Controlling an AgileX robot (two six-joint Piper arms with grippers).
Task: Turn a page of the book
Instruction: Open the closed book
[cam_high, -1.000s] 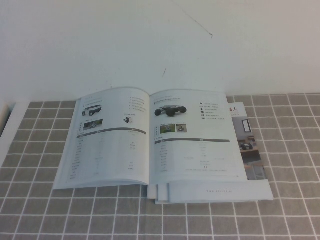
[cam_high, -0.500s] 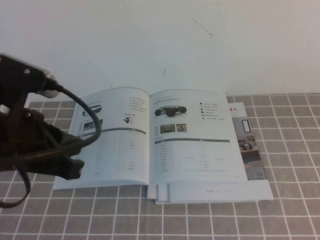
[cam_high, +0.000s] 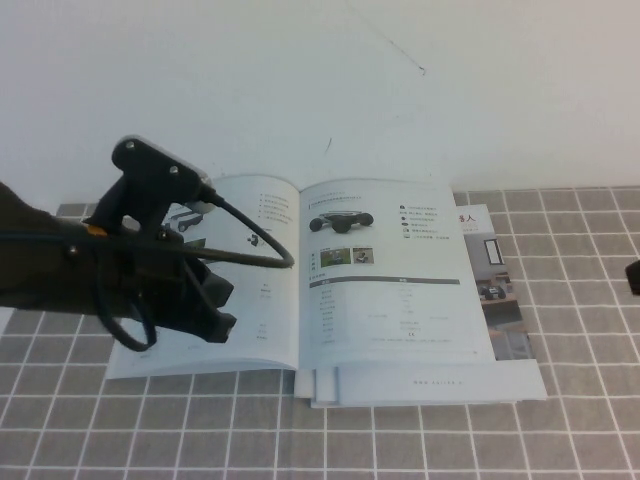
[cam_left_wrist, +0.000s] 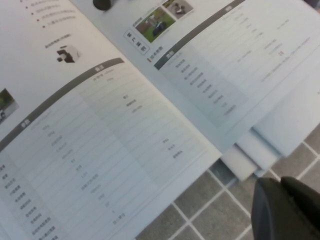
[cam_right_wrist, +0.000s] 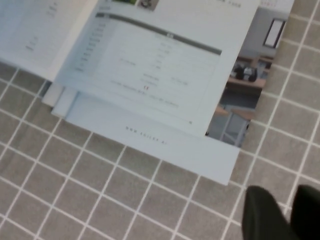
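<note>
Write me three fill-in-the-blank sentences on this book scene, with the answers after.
1. The left gripper hovers over the book's ____ page.
2. The book lies ____ on a brochure.
3. The right gripper is over the ____ tablecloth, beside the book.

Answers: left; open; checked

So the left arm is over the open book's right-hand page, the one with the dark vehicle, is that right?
Not quite: in the high view the left gripper is over the left-hand page of the book. The dark-vehicle page lies uncovered.
</note>
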